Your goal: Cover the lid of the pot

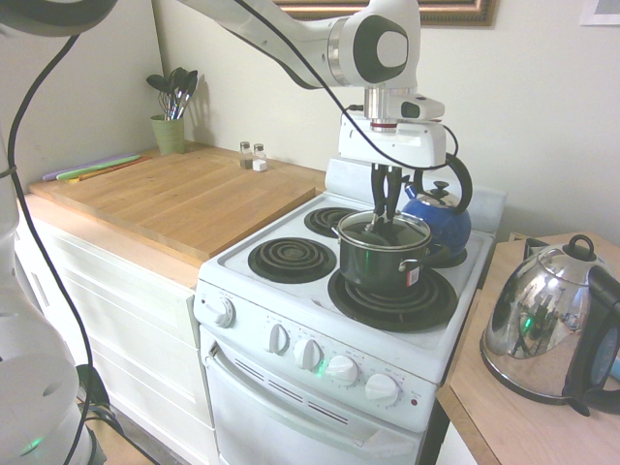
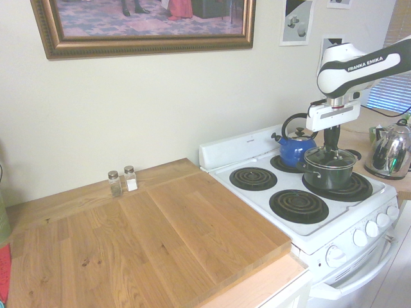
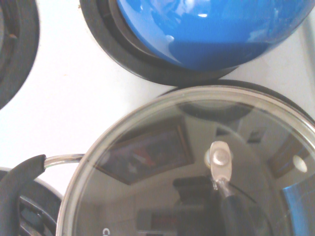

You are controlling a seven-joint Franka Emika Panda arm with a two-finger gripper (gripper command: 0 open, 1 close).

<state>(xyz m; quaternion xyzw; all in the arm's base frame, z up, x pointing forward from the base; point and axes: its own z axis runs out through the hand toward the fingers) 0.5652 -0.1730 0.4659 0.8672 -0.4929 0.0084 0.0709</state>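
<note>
Gripping the handle of the glass lid (image 1: 384, 232), the gripper (image 1: 386, 208) is pointing straight down with its fingers closed narrowly, and the lid is sitting on or just above the rim of the dark pot (image 1: 387, 263); contact cannot be told. The pot is standing on a front coil burner of the white stove (image 1: 291, 334). A blue kettle (image 1: 441, 218) is sitting just behind it, close to the gripper. A chrome kettle (image 1: 547, 334) is resting on the neighbouring counter, and two shakers (image 2: 122, 182) are standing close together on the wooden countertop (image 2: 148, 250).
</note>
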